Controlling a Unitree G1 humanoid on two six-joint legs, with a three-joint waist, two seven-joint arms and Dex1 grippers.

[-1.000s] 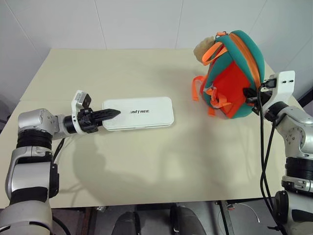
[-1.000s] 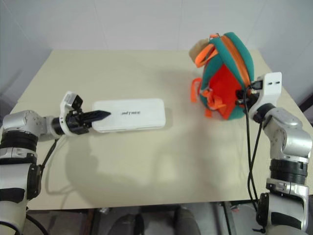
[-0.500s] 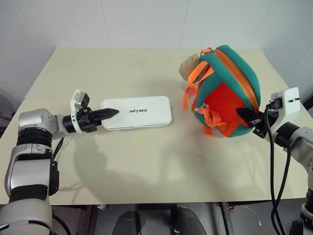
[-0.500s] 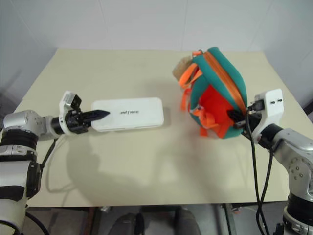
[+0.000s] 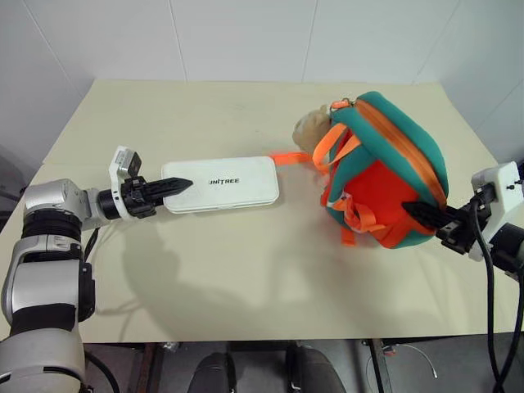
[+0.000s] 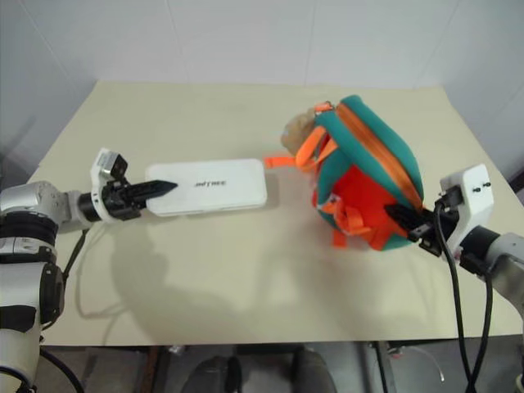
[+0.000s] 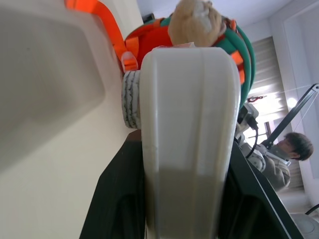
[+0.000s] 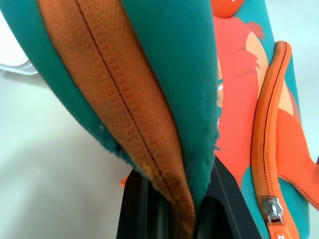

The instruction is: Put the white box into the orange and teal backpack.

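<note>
The white box is held level a little above the table, left of centre, lettering up. My left gripper is shut on its left end; in the left wrist view the box's edge sits between the black fingers. The orange and teal backpack leans on the right side of the table, with its beige plush charm at its far end. My right gripper is shut on the backpack's teal and orange zipper edge at its near right side.
A loose orange strap trails from the backpack toward the box's far right corner. The beige table has bare room along its near half. White walls stand behind. A person shows far off in the left wrist view.
My right gripper has drawn back toward the near table edge, dragging the backpack with it and tipping it over more. The left gripper and the box have barely moved.
</note>
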